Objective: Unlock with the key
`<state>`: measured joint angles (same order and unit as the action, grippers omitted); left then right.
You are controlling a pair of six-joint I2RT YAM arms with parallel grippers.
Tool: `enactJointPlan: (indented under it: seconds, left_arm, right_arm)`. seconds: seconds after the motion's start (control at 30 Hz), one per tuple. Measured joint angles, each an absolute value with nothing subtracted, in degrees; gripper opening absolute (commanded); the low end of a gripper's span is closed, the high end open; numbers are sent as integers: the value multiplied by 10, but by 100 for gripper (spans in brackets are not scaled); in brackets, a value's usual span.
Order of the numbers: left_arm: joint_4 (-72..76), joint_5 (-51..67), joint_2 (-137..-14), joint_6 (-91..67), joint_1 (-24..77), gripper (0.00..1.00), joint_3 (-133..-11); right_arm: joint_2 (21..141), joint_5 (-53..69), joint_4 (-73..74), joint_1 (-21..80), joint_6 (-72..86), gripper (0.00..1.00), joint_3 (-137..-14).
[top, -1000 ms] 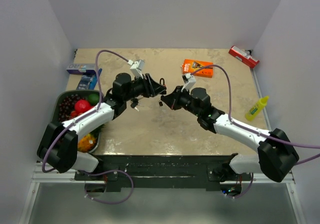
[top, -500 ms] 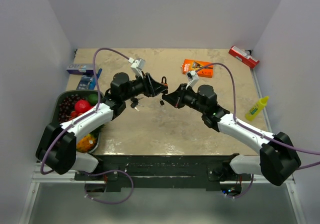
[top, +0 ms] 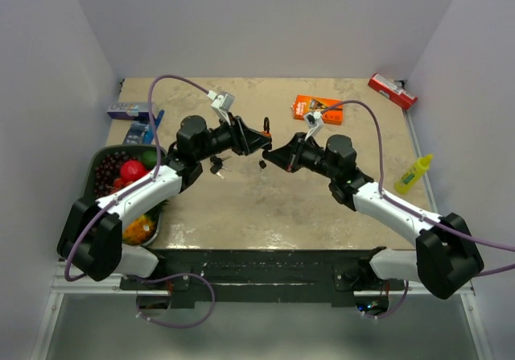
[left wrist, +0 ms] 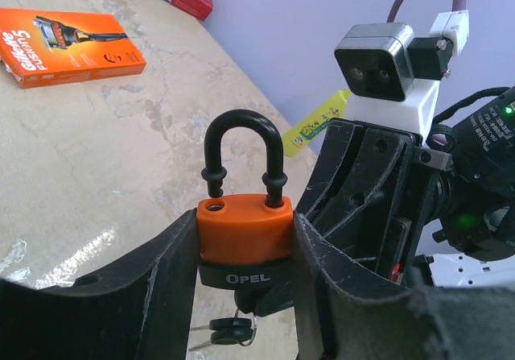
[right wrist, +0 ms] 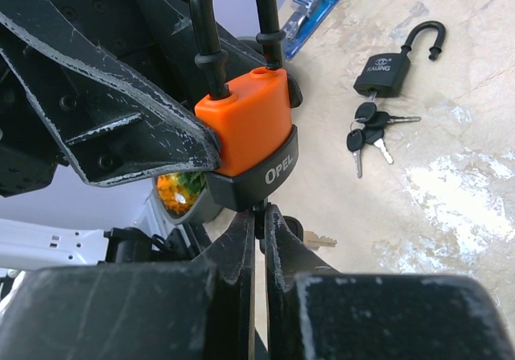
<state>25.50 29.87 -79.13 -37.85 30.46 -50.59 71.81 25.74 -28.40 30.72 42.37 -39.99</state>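
orange padlock is off the table, held upright above its middle. left tool is clamped on the padlock body, one finger on each narrow side. in the left wrist view one leg of the black shackle ends just above its hole. right tool meets the padlock from the right, its fingers pressed together on the key directly under the padlock's base. the key is mostly hidden. spare keys hang beneath.

a black padlock lies on the table with its shackle swung open and a bunch of keys touching it, just near and left of the held padlock.

a dark bowl at the left edge holds grapes, a red fruit and an orange fruit.

edges: blue packs far left, an orange razor pack far of centre, a red box in the far right corner, a yellow bottle at the right edge. the near centre of the table is bare.
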Motion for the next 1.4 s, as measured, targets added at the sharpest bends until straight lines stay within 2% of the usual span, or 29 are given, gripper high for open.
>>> enactJointPlan:
  seconds: [0.13, 0.23, 0.3, 0.33, 0.43, 0.57, 0.8, 0.93, 1.2, 1.4]
  left_arm:
    - [251, 299, -791, -377, 305, 0, -506]
    - [241, 297, -791, -373, 307, 0, -509]
    - [231, 295, -791, -368, 310, 0, -513]
    - [225, 293, -791, -361, 310, 0, -514]
    - [177, 280, -792, -345, 306, 0, -515]
    - [100, 264, -803, -329, 305, 0, -514]
    - [60, 272, -807, -307, 284, 0, -514]
    - [57, 341, -807, -283, 282, 0, -514]
    - [65, 517, -795, -247, 283, 0, -489]
    - [94, 603, -792, -250, 283, 0, -481]
  right_arm:
    - [717, 257, -278, 307, 414, 0, -400]
    - [709, 257, -262, 307, 398, 13, -400]
    - [706, 256, -253, 306, 394, 27, -400]
    - [704, 254, -249, 304, 393, 40, -399]
    - [693, 248, -259, 288, 388, 56, -388]
    - [682, 240, -289, 270, 379, 69, -360]
    - [643, 247, -260, 270, 354, 75, -326]
    - [637, 264, -215, 270, 317, 80, -378]
    - [638, 312, -166, 287, 253, 80, -449]
    - [663, 356, -148, 336, 229, 80, -470]
